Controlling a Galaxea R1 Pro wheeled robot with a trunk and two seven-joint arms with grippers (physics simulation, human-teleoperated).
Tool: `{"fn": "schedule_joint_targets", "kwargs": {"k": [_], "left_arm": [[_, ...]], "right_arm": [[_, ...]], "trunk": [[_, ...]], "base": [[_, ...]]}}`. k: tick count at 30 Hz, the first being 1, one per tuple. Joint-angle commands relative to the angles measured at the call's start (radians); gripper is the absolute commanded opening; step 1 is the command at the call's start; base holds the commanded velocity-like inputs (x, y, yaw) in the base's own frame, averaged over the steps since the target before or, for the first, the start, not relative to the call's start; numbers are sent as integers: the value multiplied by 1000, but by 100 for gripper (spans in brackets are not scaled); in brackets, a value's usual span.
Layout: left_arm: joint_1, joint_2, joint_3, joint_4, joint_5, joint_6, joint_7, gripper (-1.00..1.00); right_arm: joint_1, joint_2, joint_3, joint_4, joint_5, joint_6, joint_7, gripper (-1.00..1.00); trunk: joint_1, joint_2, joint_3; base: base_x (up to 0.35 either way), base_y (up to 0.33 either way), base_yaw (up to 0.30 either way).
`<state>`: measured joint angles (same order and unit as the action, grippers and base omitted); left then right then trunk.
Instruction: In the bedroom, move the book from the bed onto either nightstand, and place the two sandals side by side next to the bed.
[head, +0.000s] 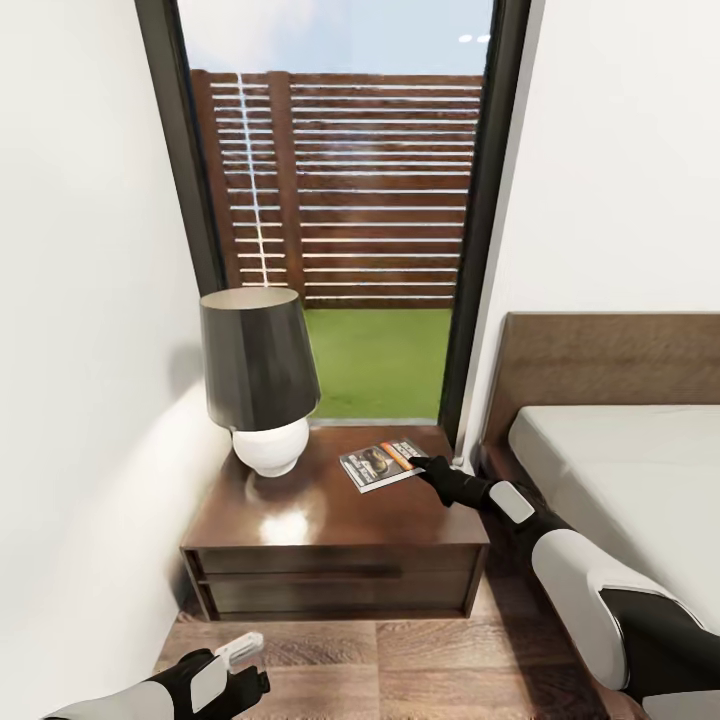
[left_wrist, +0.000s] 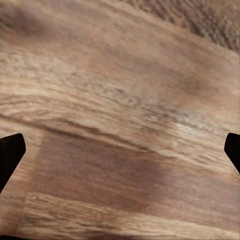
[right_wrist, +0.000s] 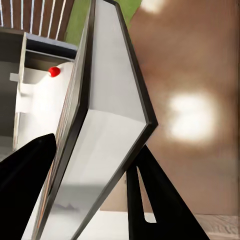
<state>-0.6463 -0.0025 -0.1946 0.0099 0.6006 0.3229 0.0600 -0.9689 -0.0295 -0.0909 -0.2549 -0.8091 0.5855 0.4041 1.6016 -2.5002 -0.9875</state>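
The book (head: 380, 465) is held in the air above the dark wood nightstand (head: 300, 520). My right gripper (head: 418, 463) reaches in from the bed side and is shut on the book's right edge. In the right wrist view the book (right_wrist: 105, 115) stands edge-on between the two black fingers (right_wrist: 25, 170), above the glossy nightstand top (right_wrist: 200, 100). My left gripper (head: 250, 668) hangs low over the wood floor (left_wrist: 120, 100), open and empty. The sandals are out of view.
A lamp (head: 255, 375) with a black shade and white round base takes up the nightstand's left half. The tall black-framed window (head: 340, 200) is behind it, a white wall close on the left. Wood-plank floor (head: 400, 660) lies in front of the nightstand.
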Motion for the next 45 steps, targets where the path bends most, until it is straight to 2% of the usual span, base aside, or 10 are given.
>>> {"fn": "schedule_joint_targets", "kwargs": {"k": [1,24,39,45], "left_arm": [[-1,0,-8,1,10,2,3,100],[-1,1,-8,1,11,2,2,100],[-1,1,-8,1,11,2,2,100],[-1,1,-8,1,10,2,2,100]], "right_arm": [[-1,0,-9,-1,-1,8,1,-100],[-1,0,-9,-1,1,8,1,-100],[-1,0,-9,0,1,8,1,-100],[-1,0,-9,0,1,8,1,-100]], "trunk": [[0,-1,-5],[11,-6,-94],[11,-6,-94],[11,-6,-94]], "base": [[0,0,0],[0,0,0],[6,0,0],[233,0,0]]}}
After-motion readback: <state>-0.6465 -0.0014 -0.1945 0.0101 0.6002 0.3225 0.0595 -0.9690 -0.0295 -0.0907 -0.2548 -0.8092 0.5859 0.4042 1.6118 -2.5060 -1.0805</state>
